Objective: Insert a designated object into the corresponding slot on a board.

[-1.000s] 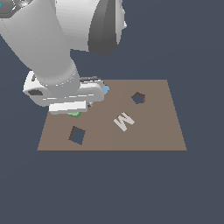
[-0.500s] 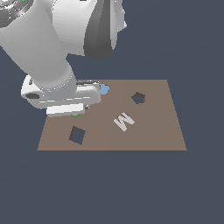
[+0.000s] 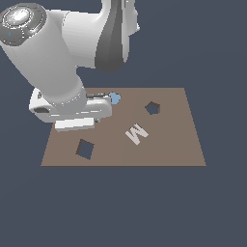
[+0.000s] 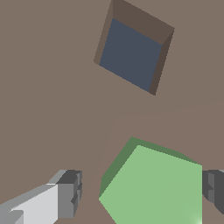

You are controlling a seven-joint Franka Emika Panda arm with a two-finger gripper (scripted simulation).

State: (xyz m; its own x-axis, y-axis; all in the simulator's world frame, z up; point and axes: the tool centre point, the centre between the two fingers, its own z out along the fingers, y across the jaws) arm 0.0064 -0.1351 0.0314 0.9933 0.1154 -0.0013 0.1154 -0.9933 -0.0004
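The light-green block [image 4: 153, 188] lies flat on the brown board [image 3: 169, 144]. In the wrist view my gripper [image 4: 140, 192] is open and straddles it. One finger [image 4: 68, 194] stands a little clear of the block, the other [image 4: 214, 188] is at its edge. In the exterior view the arm's hand [image 3: 72, 113] sits low over the board's left part and hides the block and the fingers. The pentagonal slot [image 3: 152, 108] is empty, far off toward the exterior view's right.
A dark square hole [image 3: 85, 149] is cut in the board near the hand; it also shows in the wrist view [image 4: 133, 54]. A pale letter M [image 3: 136, 133] lies mid-board. A light-blue blob [image 3: 115, 98] sits just beyond the hand.
The hand has come down toward the board over the green block. The block's green edge, visible under the hand before, is now hidden in the exterior view.
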